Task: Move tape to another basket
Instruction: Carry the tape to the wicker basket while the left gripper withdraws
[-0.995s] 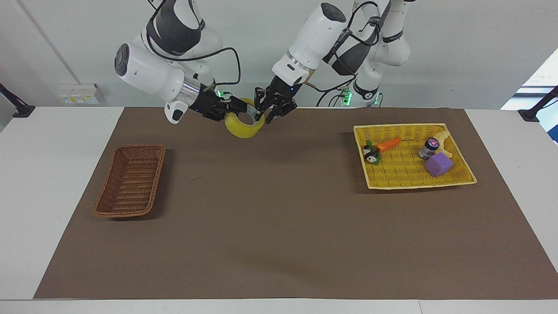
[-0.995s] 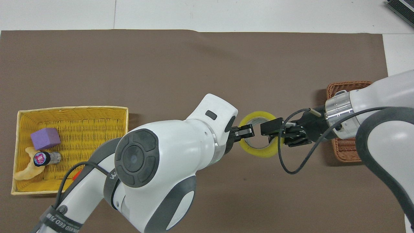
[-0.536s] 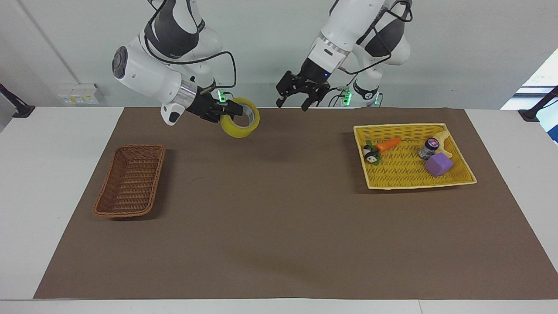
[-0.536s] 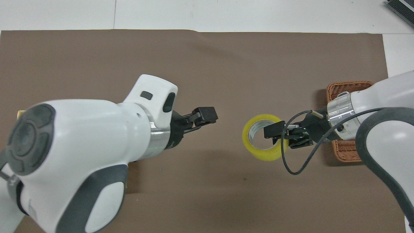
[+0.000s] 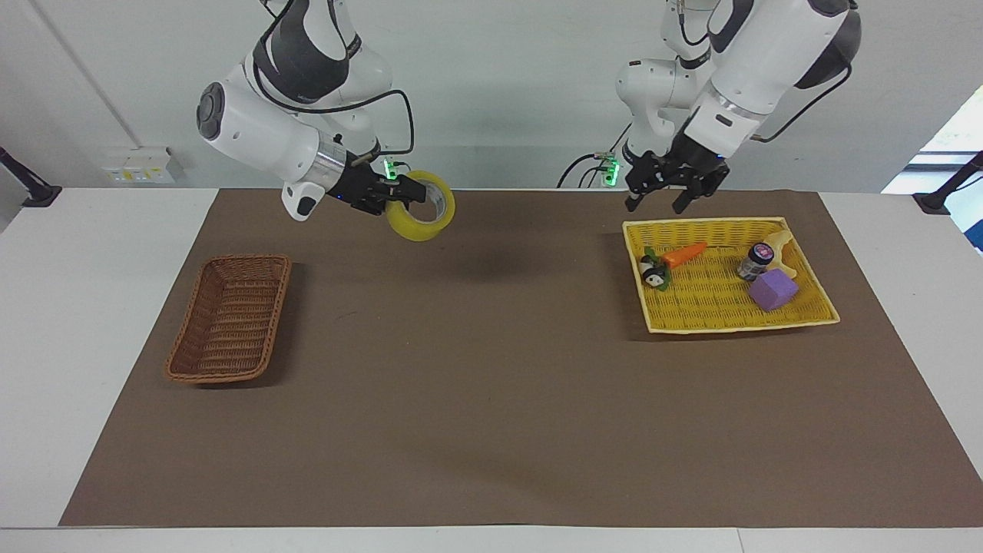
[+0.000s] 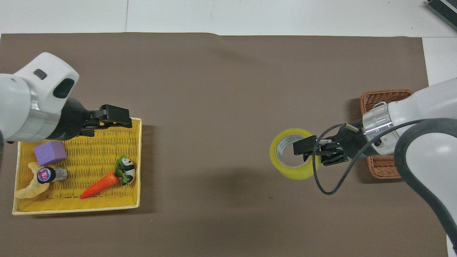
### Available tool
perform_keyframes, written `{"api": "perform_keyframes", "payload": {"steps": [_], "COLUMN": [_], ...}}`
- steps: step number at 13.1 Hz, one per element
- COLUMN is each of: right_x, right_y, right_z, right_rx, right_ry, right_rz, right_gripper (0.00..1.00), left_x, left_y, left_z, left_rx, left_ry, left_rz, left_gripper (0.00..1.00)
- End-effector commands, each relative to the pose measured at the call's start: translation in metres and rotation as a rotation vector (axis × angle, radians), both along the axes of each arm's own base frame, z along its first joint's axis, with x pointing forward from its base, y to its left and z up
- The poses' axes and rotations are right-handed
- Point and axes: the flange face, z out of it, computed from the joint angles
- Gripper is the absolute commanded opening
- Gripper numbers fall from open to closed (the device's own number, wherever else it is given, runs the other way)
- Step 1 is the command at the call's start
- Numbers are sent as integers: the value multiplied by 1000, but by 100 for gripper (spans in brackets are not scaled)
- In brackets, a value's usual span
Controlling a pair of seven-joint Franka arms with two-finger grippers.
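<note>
The yellow tape roll [image 5: 418, 226] hangs in the air over the brown mat, clamped by its rim in my right gripper [image 5: 411, 190]. It is over the middle of the mat, between the two baskets. In the overhead view the right gripper [image 6: 303, 147] grips the tape [image 6: 291, 173] through its hole. The brown wicker basket [image 5: 230, 319] sits empty at the right arm's end, partly hidden by that arm in the overhead view [image 6: 383, 96]. My left gripper [image 5: 655, 203] is open and empty over the yellow tray's edge farthest from the robots, as the overhead view [image 6: 123, 116] also shows.
The yellow woven tray [image 5: 729, 324] [image 6: 75, 208] at the left arm's end holds a purple block [image 5: 772, 290], a carrot [image 5: 685, 254], a panda toy [image 5: 653, 275], a small bottle [image 5: 755, 259] and a pale curved piece [image 5: 782, 244].
The left gripper let go of the tape and swung away to over the yellow tray. The right gripper kept the tape and shifted it slightly toward the brown basket.
</note>
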Motion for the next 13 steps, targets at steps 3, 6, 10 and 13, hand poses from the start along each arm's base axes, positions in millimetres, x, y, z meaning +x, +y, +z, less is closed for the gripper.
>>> {"api": "perform_keyframes", "payload": {"steps": [3,6,10,13], "right_x": [5,-2,-6,6], "right_y": [-99,-189,-282,-293], "right_z": [-1,-8,-36,-47], "right_rx": [-118,-267,-326,-357], "right_ry": [-91,-147,-220,-270], "right_rz": [19,63,84,79], "right_gripper": [0,0,0,0], "left_x": [-1,-6,-8,-8], "left_y": [84,119,121,124], "left_z": [17,15,31,31], "left_rx": [214,269,263,262], "left_ry": [37,89,103,104], "left_rz": [-49,-148,-142,-128], "left_gripper": [100,100,100,100]}}
